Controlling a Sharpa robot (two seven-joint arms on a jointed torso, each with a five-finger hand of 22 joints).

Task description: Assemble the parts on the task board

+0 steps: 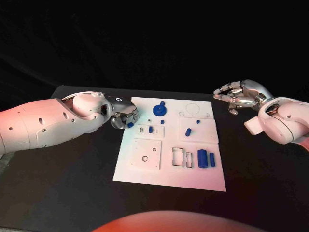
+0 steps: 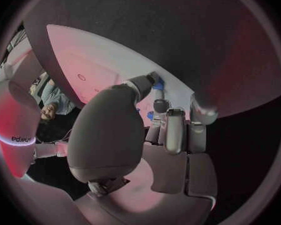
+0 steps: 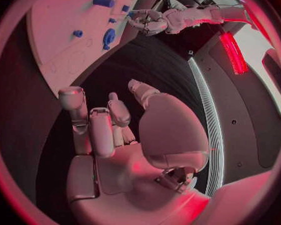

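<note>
At the far left the left arm reaches in across the black counter (image 1: 71,193), and its left hand (image 1: 121,115) sits at the left edge of the white task board (image 1: 170,179), near the board's far end. Its fingers (image 2: 154,80) are closed on a small blue part (image 1: 130,124), pinched right at the board's edge; the left wrist view shows the blue piece (image 2: 158,85) at a fingertip against the white plate. Moving right, the board lies in the middle of the counter and carries the other blue parts: a round-headed piece (image 1: 159,109) near the far end, several small pegs (image 1: 188,131) around the middle, and two cylinders lying on their sides beside rectangular slots toward the near right side. A square plate with a small hole (image 1: 145,154) lies on the board's near left. At the far right, the right hand (image 1: 239,95) hangs above the counter just beyond the board's far right corner, clear of it, its fingers (image 3: 102,130) curled loosely and holding nothing.
</note>
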